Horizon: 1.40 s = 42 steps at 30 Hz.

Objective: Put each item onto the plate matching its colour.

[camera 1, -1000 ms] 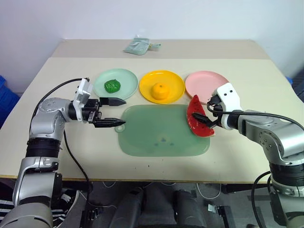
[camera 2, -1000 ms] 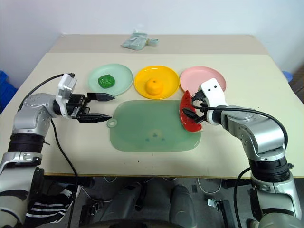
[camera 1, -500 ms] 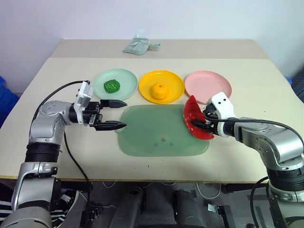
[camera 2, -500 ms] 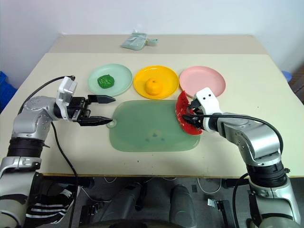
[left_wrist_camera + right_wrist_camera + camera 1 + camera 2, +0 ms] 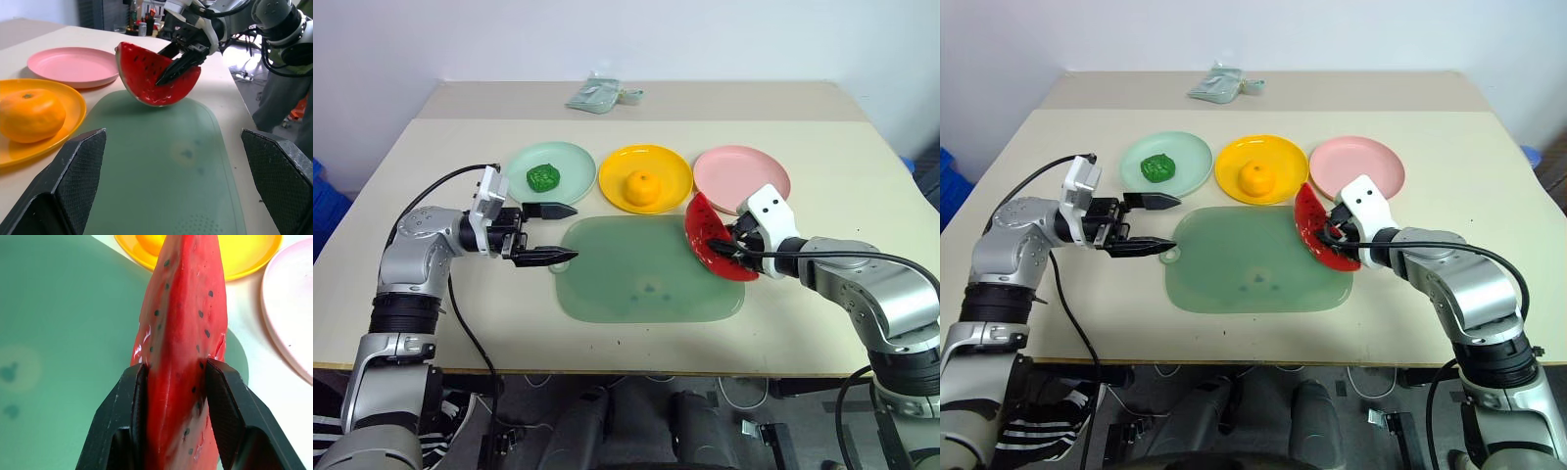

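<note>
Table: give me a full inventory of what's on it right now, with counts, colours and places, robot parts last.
Table: one, beige, bears everything.
Plates: three in a row behind the board; mint green on the left, yellow in the middle, pink on the right, bare.
Green vegetable: one, dark green, on the mint plate.
Orange: one, on the yellow plate.
Watermelon wedge: one, red, at the board's right edge, clamped in the right gripper.
Cutting board: one, translucent green, centre front.
Pouch: one, pale green, far edge.
Left gripper: fingers open, nothing in them, by the board's left end.
Right gripper: black fingers shut on the wedge.
</note>
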Each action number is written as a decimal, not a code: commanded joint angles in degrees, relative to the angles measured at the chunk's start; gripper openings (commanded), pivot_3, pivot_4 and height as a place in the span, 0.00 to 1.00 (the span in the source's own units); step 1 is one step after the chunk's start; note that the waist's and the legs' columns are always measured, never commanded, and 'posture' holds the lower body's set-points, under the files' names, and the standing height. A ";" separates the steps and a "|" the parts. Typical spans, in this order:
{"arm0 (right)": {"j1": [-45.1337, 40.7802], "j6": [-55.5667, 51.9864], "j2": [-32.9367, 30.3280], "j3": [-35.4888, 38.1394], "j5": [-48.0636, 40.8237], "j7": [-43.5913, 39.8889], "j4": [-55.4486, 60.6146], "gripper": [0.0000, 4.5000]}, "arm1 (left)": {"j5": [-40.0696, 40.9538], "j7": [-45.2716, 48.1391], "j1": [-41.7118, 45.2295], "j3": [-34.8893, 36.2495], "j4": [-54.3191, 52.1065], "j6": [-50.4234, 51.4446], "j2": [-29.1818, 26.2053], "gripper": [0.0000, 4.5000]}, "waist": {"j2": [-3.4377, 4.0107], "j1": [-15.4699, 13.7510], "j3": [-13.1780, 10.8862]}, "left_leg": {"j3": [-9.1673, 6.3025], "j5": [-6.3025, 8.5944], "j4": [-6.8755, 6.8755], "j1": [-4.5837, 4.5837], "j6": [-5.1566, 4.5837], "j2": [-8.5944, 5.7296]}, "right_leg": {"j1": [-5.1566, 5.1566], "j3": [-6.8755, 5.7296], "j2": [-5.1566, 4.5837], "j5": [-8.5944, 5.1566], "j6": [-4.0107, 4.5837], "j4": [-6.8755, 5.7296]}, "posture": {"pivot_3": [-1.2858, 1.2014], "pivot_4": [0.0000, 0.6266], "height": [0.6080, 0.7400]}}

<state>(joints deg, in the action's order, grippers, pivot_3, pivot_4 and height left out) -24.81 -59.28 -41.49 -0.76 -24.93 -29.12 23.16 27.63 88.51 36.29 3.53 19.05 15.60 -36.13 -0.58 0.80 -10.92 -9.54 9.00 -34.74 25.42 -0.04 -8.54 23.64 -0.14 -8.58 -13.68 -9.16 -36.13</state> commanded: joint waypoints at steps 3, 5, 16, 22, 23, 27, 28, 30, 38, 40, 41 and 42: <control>-5.07 4.84 1.35 4.05 2.03 2.14 -2.72 0.29 | 0.99 -0.22 1.55 0.77 -0.46 -0.27 -0.04 1.00 | 0.00 0.04 0.00 | 0.00 0.00 0.01 0.00 0.00 0.01 | 0.00 0.00 0.00 0.00 0.00 0.00 | 0.52 0.24 1.00; -9.58 8.67 1.41 1.32 6.82 4.06 -9.68 0.29 | 1.10 -0.45 1.92 0.71 -0.03 -0.11 0.47 1.00 | 0.01 0.11 0.00 | 0.00 0.00 0.01 0.00 0.00 0.01 | 0.01 0.00 0.00 0.00 0.00 0.00 | 0.52 0.24 1.00; -29.25 36.84 7.62 -0.41 18.95 7.06 -57.21 0.57 | 1.43 -1.61 2.16 0.73 -0.65 0.21 1.92 1.00 | 0.01 0.42 -0.01 | 0.04 -0.08 0.18 -0.02 0.08 -0.01 | 0.05 0.00 0.01 0.03 0.03 0.01 | 0.52 0.24 1.00; -33.80 46.01 8.86 -0.72 22.80 8.45 -69.41 0.99 | 2.11 -2.87 -0.11 1.53 -3.12 1.04 1.03 1.00 | 0.05 0.88 -0.03 | 0.02 -0.23 0.50 -0.06 0.27 -0.02 | 0.22 0.06 0.03 0.07 0.11 -0.02 | 0.52 0.24 1.00; -34.44 48.21 8.54 -0.35 23.13 8.60 -69.06 0.99 | 2.18 -3.06 -0.42 1.69 -3.44 1.09 0.91 1.00 | 0.06 1.11 -0.04 | 0.02 -0.25 0.53 -0.05 0.30 -0.02 | 0.27 0.08 0.03 0.08 0.12 -0.03 | 0.52 0.24 1.00; -33.48 50.69 8.48 2.75 19.43 4.14 -62.20 0.99 | 2.34 -3.62 -1.08 2.02 -4.20 1.19 0.84 1.00 | 0.07 1.86 -0.05 | 0.01 -0.30 0.62 -0.04 0.36 0.00 | 0.34 0.12 0.06 0.09 0.14 -0.06 | 0.52 0.24 1.00; -32.00 49.97 8.69 4.02 16.98 1.64 -58.27 0.99 | 2.41 -3.74 -1.20 2.15 -4.31 1.06 0.88 1.00 | 0.07 1.97 -0.05 | 0.01 -0.30 0.64 -0.05 0.36 0.02 | 0.35 0.12 0.08 0.09 0.14 -0.07 | 0.52 0.24 1.00; -28.11 49.49 8.49 5.42 13.78 -2.66 -50.05 0.99 | 2.51 -3.75 -1.42 2.29 -4.41 0.81 0.83 1.00 | 0.07 2.00 -0.04 | 0.01 -0.30 0.70 -0.06 0.37 0.05 | 0.38 0.13 0.10 0.08 0.16 -0.07 | 0.52 0.24 1.00; -10.40 38.47 5.46 9.18 1.03 -13.06 -18.25 0.99 | 3.01 -2.50 -1.01 2.34 -3.11 0.77 -0.46 1.00 | 0.07 1.47 -0.04 | 0.00 -0.30 0.60 -0.04 0.36 0.04 | 0.37 0.13 0.08 0.11 0.19 -0.11 | 0.52 0.24 1.00; -7.15 35.03 4.34 9.61 -2.69 -14.98 -11.77 0.99 | 3.31 -1.99 -0.47 2.55 -2.58 1.19 -1.10 1.00 | 0.07 1.49 -0.04 | -0.01 -0.30 0.61 -0.05 0.37 0.06 | 0.38 0.13 0.09 0.10 0.20 -0.11 | 0.52 0.24 1.00; -5.62 32.56 3.59 10.00 -5.44 -16.31 -8.88 0.99 | 3.45 -1.64 -0.31 2.58 -2.44 1.63 -1.51 1.00 | 0.06 1.49 -0.04 | -0.01 -0.30 0.62 -0.04 0.37 0.06 | 0.38 0.13 0.08 0.10 0.20 -0.10 | 0.52 0.24 1.00; -3.96 30.66 2.68 10.45 -7.54 -17.36 -6.06 0.99 | 3.47 -1.33 -0.23 2.59 -2.34 2.04 -2.01 1.00 | 0.06 1.52 -0.04 | 0.00 -0.30 0.62 -0.04 0.36 0.06 | 0.38 0.13 0.08 0.10 0.20 -0.10 | 0.52 0.24 1.00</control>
<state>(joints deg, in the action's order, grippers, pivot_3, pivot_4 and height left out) -29.32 -26.04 -37.60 7.67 -28.16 -44.65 11.62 29.66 86.45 34.76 4.27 17.18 17.25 -36.62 -0.52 2.31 -10.96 -9.55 8.71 -34.11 25.37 0.32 -8.48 24.02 -0.02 -8.51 -13.58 -8.96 -36.22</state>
